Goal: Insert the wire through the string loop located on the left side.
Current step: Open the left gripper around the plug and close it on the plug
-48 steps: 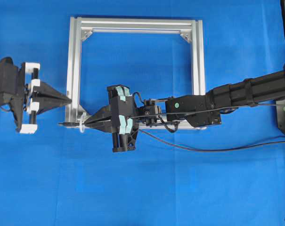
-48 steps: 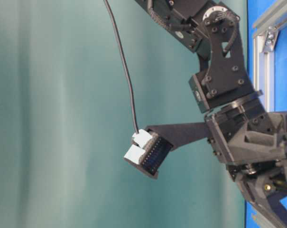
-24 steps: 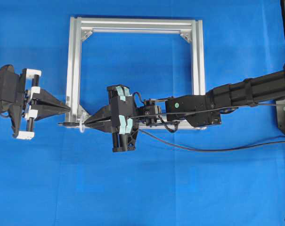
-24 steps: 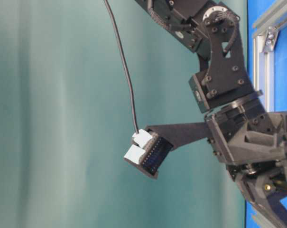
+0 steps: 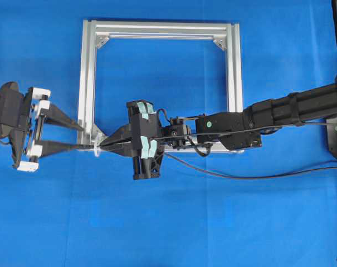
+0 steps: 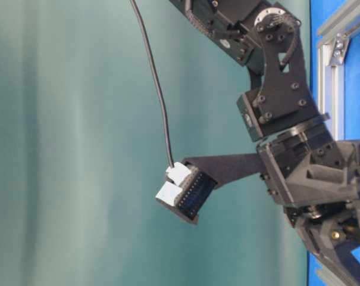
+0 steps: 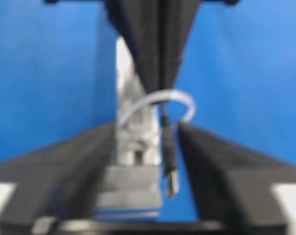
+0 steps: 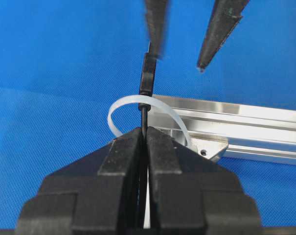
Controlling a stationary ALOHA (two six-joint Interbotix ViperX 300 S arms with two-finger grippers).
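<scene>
Both arms are matt black. The left gripper has white blocks at its finger bases; the right gripper wears pale green tape. A green dot marks the right arm, at three o'clock, trailing thin black cables.

Your left wrist view was blurred: the wire tip and string loop looked soft, and the left claw was cut off below.
</scene>
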